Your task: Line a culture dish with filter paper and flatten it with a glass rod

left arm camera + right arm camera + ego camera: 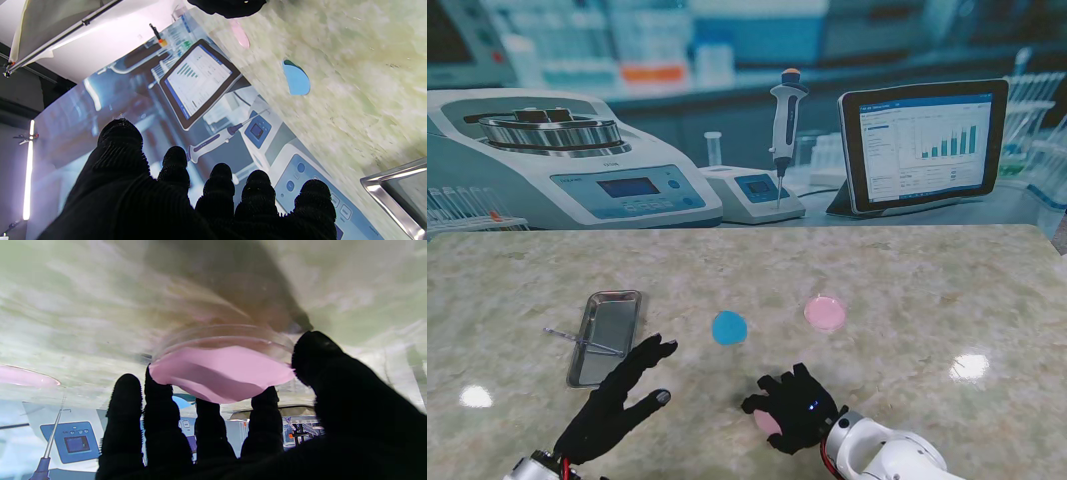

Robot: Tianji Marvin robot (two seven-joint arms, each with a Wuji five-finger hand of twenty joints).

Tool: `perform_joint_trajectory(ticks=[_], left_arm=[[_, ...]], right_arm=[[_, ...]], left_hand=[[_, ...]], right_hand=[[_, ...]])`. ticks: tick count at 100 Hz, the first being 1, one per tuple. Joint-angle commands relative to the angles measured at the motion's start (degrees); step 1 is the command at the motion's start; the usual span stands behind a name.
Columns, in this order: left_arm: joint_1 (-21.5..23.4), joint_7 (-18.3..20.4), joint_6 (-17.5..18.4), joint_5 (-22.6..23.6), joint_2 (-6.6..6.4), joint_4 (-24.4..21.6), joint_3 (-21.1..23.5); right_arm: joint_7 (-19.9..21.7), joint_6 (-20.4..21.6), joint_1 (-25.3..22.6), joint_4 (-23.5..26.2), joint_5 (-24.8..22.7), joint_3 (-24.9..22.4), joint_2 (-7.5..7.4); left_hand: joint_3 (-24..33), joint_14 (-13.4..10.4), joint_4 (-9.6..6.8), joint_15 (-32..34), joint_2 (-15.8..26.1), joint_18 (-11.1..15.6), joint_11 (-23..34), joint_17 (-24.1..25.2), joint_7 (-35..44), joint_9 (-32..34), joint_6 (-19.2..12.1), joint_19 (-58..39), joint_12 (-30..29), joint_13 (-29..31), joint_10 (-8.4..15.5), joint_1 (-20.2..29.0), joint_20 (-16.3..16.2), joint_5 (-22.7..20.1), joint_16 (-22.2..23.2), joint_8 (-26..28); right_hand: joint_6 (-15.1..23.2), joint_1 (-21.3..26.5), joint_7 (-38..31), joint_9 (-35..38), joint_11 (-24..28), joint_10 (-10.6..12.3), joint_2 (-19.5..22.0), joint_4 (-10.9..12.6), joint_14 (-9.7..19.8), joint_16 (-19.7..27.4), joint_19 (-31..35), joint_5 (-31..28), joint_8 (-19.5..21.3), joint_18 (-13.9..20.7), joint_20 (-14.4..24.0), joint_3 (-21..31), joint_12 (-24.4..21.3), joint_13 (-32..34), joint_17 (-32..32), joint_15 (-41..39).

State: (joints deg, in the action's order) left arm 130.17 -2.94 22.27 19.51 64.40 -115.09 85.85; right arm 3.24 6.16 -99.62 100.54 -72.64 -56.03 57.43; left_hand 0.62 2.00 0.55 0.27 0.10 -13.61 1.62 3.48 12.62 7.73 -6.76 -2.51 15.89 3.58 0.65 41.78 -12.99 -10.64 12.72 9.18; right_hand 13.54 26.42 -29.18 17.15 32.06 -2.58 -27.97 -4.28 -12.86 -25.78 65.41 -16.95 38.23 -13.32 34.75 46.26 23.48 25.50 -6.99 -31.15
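1. The culture dish (227,340) sits directly under your right hand (795,408), clear-walled and shallow, with a pink filter paper (220,373) bowed across it rather than lying flat; judge the dish light, rigid, slick on the marble tabletop (927,290) and brittle at the rim, so hold it by the side wall, never by pressing into the middle.
2. The paper looks thin and floppy; one edge rides up over the rim toward your fingertips (160,396); it will crease if pinched, so nudge it at the edge and let it drop.
3. Your right hand is curled over dish and paper, fingertips and thumb bracketing the rim; whether it is truly clamped or only resting there, you cannot tell from these views.
4. Your left hand (617,400) is spread, fingers apart, holding nothing, hovering just nearer to you than the metal tray (605,335).
5. The glass rod (582,343) lies across that tray, just beyond the left fingertips; expect it stiff, smooth, prone to roll and breakable; take it near mid-length for balance.
6. Beyond the right hand, well apart from it, lie a blue paper disc (729,327) and a second pink dish (825,313).
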Motion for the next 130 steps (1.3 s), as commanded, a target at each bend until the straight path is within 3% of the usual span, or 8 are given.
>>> perform_joint_trajectory(ticks=[1,22,56,73,83,95,108,130], left_arm=[[0.3,0.2,-0.1,-0.2,0.12,0.0,0.0],[0.3,0.1,-0.1,-0.3,0.15,0.0,0.1],[0.2,0.2,-0.2,-0.4,0.12,0.1,0.0],[0.1,0.2,-0.1,-0.3,0.12,0.1,0.0],[0.1,0.2,-0.1,-0.3,0.12,0.1,0.0],[0.0,0.2,-0.1,-0.3,0.12,0.1,0.0],[-0.1,0.3,-0.1,-0.1,0.08,0.1,-0.1],[-0.4,0.4,-0.1,0.4,-0.01,0.1,-0.4]], right_arm=[[0.4,-0.2,-0.2,-0.1,0.0,0.4,-0.04],[1.8,-0.3,-0.2,0.2,0.2,0.5,-0.12],[4.6,0.0,-0.5,1.3,-0.2,0.1,-0.29],[4.7,0.1,-0.8,1.7,-0.4,-0.3,-0.29],[4.5,0.5,-1.3,2.3,-0.2,-1.1,-0.18],[3.9,1.0,-1.9,3.2,1.1,-2.7,0.13],[2.6,-0.3,-2.2,3.7,4.3,-4.2,0.8],[2.0,-3.2,1.1,2.8,8.8,-4.4,1.64]], left_hand=[[-1.1,-0.1,-0.49,0.3,1.5,0.4,0.4,0.3,0.6,-0.6,-0.8,1.9,2.1,-1.5,1.1,0.6,-0.5,-0.5,0.7,0.5],[-1.1,0.0,-0.5,0.3,1.5,0.3,0.4,0.3,0.6,-0.6,-0.8,1.9,2.1,-1.5,1.1,0.6,-0.5,-0.5,0.7,0.5],[-1.1,0.0,-0.5,0.3,1.5,0.3,0.4,0.3,0.6,-0.6,-0.7,1.9,2.1,-1.5,1.0,0.7,-0.5,-0.5,0.7,0.5],[-1.1,0.0,-0.49,0.3,1.5,0.4,0.4,0.3,0.6,-0.6,-0.8,1.9,2.1,-1.5,1.0,0.6,-0.5,-0.5,0.6,0.5],[-1.1,0.0,-0.5,0.3,1.4,0.4,0.4,0.3,0.6,-0.6,-0.8,1.9,2.1,-1.5,1.0,0.7,-0.5,-0.6,0.6,0.5],[-1.1,0.0,-0.5,0.3,1.4,0.4,0.4,0.3,0.7,-0.6,-0.8,1.9,2.1,-1.5,1.1,0.7,-0.5,-0.6,0.7,0.5],[-1.1,0.0,-0.49,0.3,1.4,0.3,0.5,0.3,0.7,-0.6,-0.8,1.9,2.2,-1.5,1.1,0.7,-0.5,-0.6,0.7,0.5],[-1.1,0.0,-0.48,0.3,1.5,0.3,0.5,0.3,0.7,-0.6,-0.8,1.9,2.2,-1.5,1.1,0.7,-0.5,-0.5,0.7,0.6]], right_hand=[[-0.2,2.3,0.3,-1.4,0.8,1.4,2.9,1.8,1.3,0.7,-1.1,0.9,0.6,-0.4,0.2,2.4,-0.1,-2.1,1.2,1.6],[0.2,1.7,1.6,-3.6,-0.1,1.3,3.0,1.9,0.6,2.0,-2.2,2.2,0.7,-0.4,0.0,1.4,-0.8,-4.8,2.2,4.4],[-1.8,-1.4,6.5,-7.1,-8.4,0.4,2.4,1.0,-2.1,8.7,-10.1,6.4,0.7,-3.0,-3.8,-2.5,-6.7,-12.8,6.1,15.5],[-3.0,-4.2,9.8,-7.4,-13.2,0.2,3.2,0.4,-1.7,9.6,-11.8,10.0,0.5,-3.0,-4.6,-6.0,-7.9,-14.8,7.2,16.6],[-3.6,-4.8,11.3,-7.6,-14.5,0.3,4.0,0.4,0.7,9.5,-12.0,11.3,0.5,-2.4,-4.7,-7.1,-7.9,-14.4,7.4,16.3],[-4.6,-3.7,12.6,-7.0,-13.2,1.1,7.0,0.9,4.7,9.1,-12.3,10.4,1.2,-0.8,-4.4,-9.9,-6.2,-12.9,6.8,15.6],[-6.1,-2.1,12.6,-6.7,-9.7,0.9,9.4,1.4,5.0,8.8,-12.4,9.0,1.5,-0.9,-4.2,-11.3,-5.0,-11.6,6.4,14.6],[-6.5,-0.5,12.5,-6.7,-8.4,0.8,10.1,2.1,5.1,8.6,-12.4,8.8,1.5,-1.0,-4.3,-11.0,-5.1,-11.2,6.2,14.3]])
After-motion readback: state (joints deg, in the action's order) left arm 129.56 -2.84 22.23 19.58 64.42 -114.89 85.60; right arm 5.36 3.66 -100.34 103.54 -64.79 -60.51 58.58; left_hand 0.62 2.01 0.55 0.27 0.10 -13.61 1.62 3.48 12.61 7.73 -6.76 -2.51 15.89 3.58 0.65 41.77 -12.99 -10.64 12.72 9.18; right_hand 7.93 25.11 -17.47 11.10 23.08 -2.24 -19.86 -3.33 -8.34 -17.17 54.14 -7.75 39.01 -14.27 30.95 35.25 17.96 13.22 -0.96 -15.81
